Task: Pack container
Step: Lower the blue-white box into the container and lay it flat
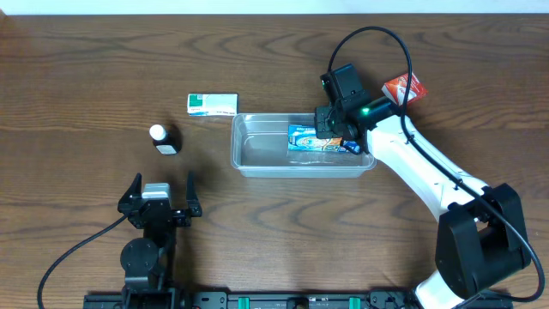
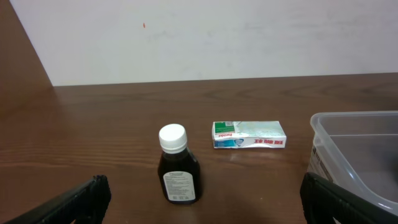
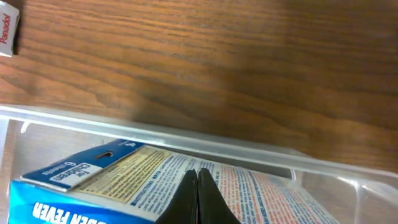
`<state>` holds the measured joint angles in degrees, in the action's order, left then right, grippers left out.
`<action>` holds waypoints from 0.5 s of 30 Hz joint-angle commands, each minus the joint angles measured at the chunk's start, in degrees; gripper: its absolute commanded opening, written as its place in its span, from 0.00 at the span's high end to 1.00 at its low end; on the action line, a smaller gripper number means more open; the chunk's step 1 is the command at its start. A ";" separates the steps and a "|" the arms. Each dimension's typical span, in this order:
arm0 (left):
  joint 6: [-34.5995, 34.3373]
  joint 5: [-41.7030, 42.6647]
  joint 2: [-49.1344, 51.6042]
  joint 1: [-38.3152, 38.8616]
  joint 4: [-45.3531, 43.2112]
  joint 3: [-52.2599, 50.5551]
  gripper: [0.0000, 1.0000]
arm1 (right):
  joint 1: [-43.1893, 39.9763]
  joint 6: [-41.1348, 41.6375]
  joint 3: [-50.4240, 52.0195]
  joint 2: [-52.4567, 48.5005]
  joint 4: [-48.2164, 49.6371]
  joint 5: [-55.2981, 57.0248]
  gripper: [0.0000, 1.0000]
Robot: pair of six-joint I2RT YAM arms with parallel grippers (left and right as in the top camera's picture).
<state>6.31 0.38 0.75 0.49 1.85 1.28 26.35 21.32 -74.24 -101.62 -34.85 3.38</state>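
Wooden table (image 1: 77, 60). Dark bottle (image 1: 165, 139), white cap, upright. Green-and-white box (image 1: 212, 105), flat, near the bottle. Red-and-white box (image 1: 404, 87), far right. Blue printed box (image 1: 304, 139), inside the container (image 1: 257, 170).

Clear glossy plastic container (image 1: 257, 159) on a matt, grained wood table (image 1: 86, 69); printed cardboard box (image 1: 322, 142) inside.

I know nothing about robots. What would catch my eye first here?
Mid-table, the white right arm reaches over a clear container, with the right gripper shut just above a blue box lying inside. To the container's left stand a dark bottle with a white cap and a green-and-white box. The left gripper sits open near the front edge.
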 commanded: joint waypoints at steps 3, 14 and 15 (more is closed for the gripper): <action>0.96 -1.70 -0.04 0.20 2.21 -1.05 0.02 | -0.02 0.94 0.15 0.00 -0.79 -4.00 0.99; 0.96 -1.70 -0.04 0.20 2.21 -1.05 0.02 | 1.73 0.98 0.09 0.39 -5.03 -5.38 0.99; 0.96 -1.70 -0.04 0.20 2.23 -1.05 0.02 | 1.84 0.98 0.09 0.50 -5.18 -5.35 0.99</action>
<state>6.31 0.38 0.75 0.49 1.85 1.28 27.05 21.52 -74.19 -101.62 -39.64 -1.52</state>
